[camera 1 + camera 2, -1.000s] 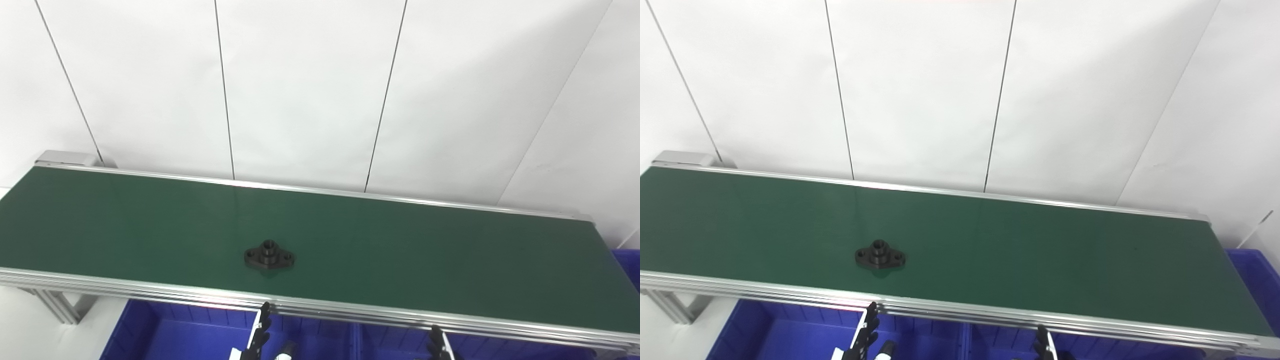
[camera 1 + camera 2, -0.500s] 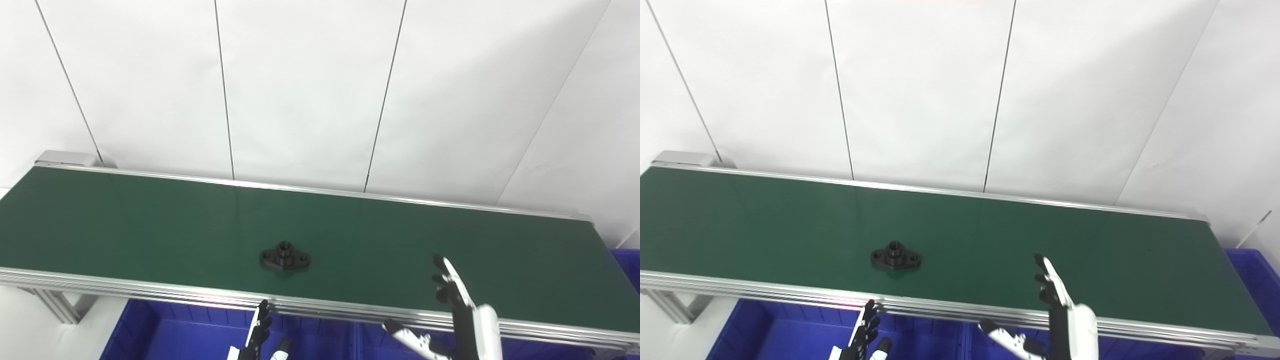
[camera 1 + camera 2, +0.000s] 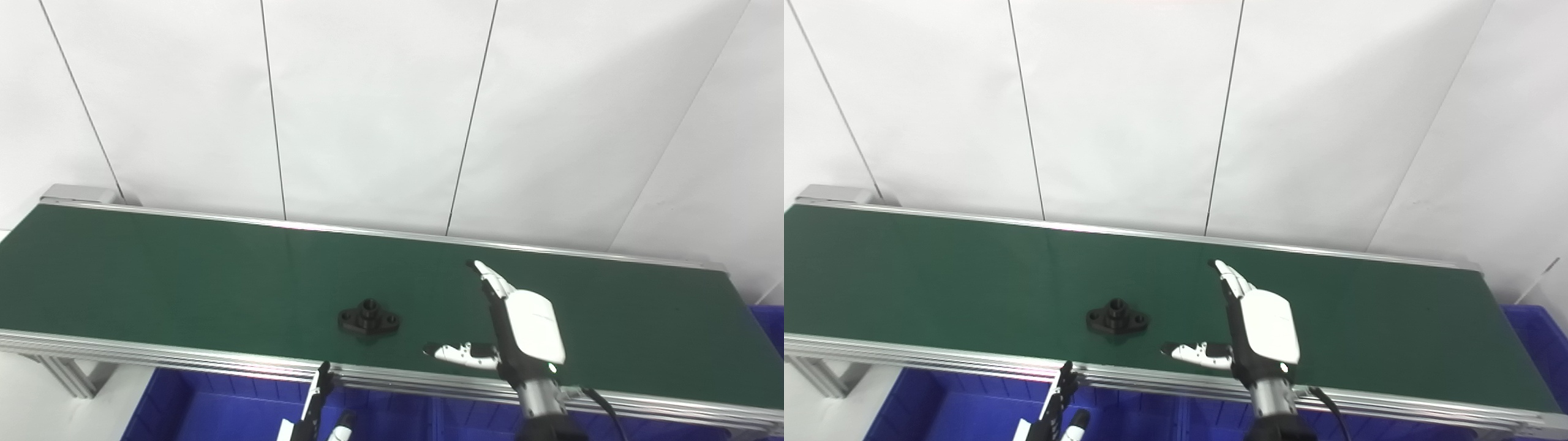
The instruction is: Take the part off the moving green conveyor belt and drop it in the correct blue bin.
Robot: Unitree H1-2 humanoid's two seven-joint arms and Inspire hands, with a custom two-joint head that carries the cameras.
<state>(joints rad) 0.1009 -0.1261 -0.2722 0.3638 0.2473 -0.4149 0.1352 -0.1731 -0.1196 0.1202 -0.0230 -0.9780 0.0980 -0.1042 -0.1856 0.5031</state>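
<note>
A small black flanged part (image 3: 369, 318) with a raised round hub lies flat on the green conveyor belt (image 3: 184, 269), near its front edge and left of centre. My right hand (image 3: 511, 321) is open above the belt, to the right of the part, with fingers stretched toward the far rail and thumb pointing left at the part. It holds nothing. My left hand (image 3: 315, 407) shows only as fingertips at the bottom edge, below the belt's front rail and over a blue bin (image 3: 202, 404). The part (image 3: 1117, 319) and the right hand (image 3: 1255, 327) also show in the right eye view.
Aluminium rails (image 3: 184, 358) run along the belt's front and back edges. Blue bins sit below the front rail, and another blue bin (image 3: 768, 324) stands at the belt's right end. A white panelled wall (image 3: 367, 110) rises behind the belt.
The part has travelled to the right along the belt. My right hand has risen from below the front rail and now reaches over the belt. The left hand has stayed low.
</note>
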